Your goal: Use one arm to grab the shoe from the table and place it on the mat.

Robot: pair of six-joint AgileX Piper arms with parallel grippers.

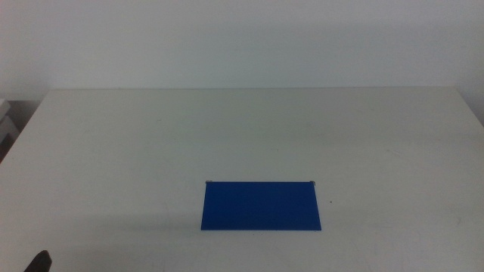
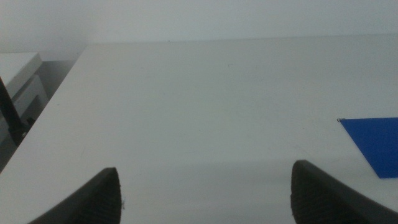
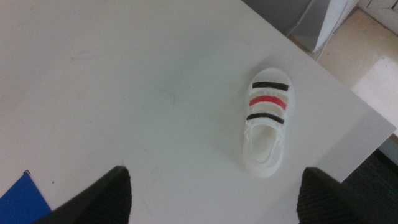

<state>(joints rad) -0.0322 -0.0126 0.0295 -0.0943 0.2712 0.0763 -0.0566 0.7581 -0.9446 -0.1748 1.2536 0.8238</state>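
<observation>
The white shoe, with two black straps and one red strap, lies on the table near a corner and shows only in the right wrist view. My right gripper hovers above the table short of the shoe, open and empty. The blue mat lies flat on the front middle of the table. Its corner also shows in the left wrist view and the right wrist view. My left gripper waits at the front left, open and empty. Only its tip shows in the middle view.
The table's edge and corner run close past the shoe, with the floor below. White furniture stands off the table's left side. A pale wall rises behind the far edge.
</observation>
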